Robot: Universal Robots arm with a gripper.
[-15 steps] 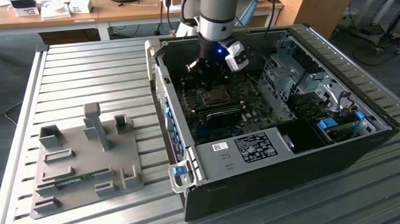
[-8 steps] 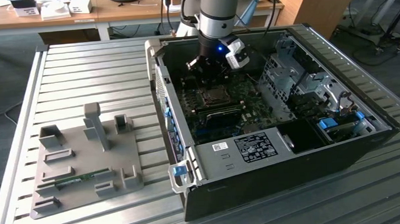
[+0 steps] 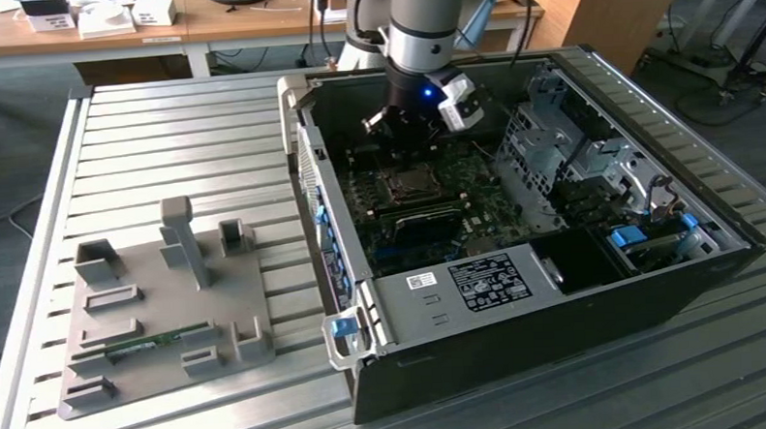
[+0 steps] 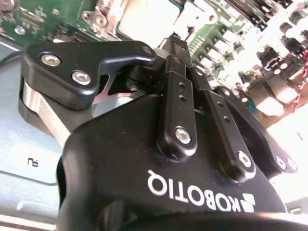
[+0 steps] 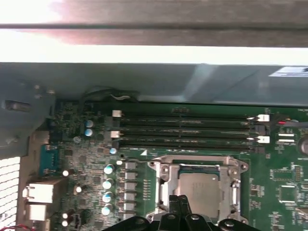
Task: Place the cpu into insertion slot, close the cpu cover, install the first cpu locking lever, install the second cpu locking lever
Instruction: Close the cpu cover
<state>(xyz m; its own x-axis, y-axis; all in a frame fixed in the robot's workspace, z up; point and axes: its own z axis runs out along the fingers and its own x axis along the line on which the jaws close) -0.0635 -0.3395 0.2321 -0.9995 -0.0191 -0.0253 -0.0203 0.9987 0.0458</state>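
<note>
The cpu (image 5: 199, 190) lies flat in its socket on the green motherboard (image 3: 416, 208), silvery top facing up. The cpu cover (image 5: 165, 186), a metal frame with a square window, lies down around it. My gripper (image 5: 181, 200) hangs just above the socket's edge, slightly off the chip's middle, its two black fingers pressed together and shut with nothing between them. In the exterior view the gripper (image 3: 403, 144) reaches down into the open computer case, right over the socket (image 3: 409, 182). The second wrist view looks along the shut fingers (image 4: 176, 72) toward the bright socket area.
Several memory slots (image 5: 187, 127) run beside the socket, with the case wall (image 5: 144, 82) behind them. A drive cage (image 3: 574, 158) and a power supply (image 3: 483, 286) fill the case's other side. A grey fixture plate (image 3: 167, 311) sits on the slatted table at the exterior view's left.
</note>
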